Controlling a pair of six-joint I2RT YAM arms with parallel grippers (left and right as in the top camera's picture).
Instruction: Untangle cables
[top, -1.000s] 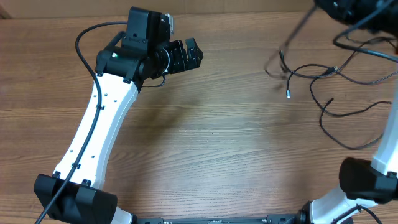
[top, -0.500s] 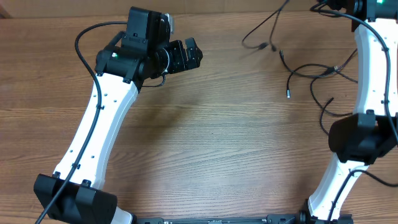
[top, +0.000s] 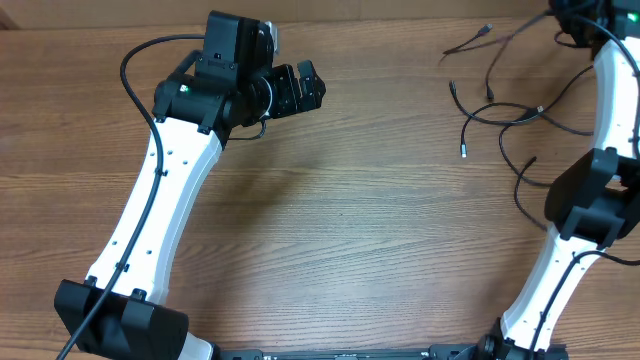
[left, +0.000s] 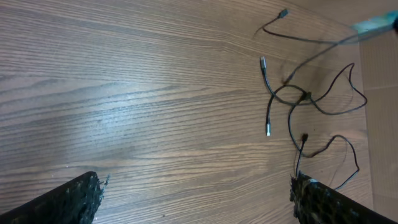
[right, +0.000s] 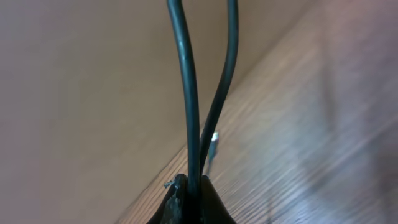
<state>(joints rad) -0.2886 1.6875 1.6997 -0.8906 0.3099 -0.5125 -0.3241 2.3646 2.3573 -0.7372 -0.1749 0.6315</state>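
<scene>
Right gripper (right: 189, 193) pinches 1 cable (right: 186, 93) at far right; left gripper (top: 308, 86) gapes wide, empty; cables (top: 500, 118) crossed on bench (top: 350, 220), untangling looks barely begun.

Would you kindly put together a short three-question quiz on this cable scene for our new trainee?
1. True or false: the left gripper holds one of the cables.
2. Where do the loose ends lie in the overhead view? A: beside the left arm's base. B: on the right side of the table. C: under the left gripper.
3. In the right wrist view, how many strands rise out of the shut right gripper?

Key: 1 false, it stands open and empty, away from them. 2 B. 3 two.
</scene>
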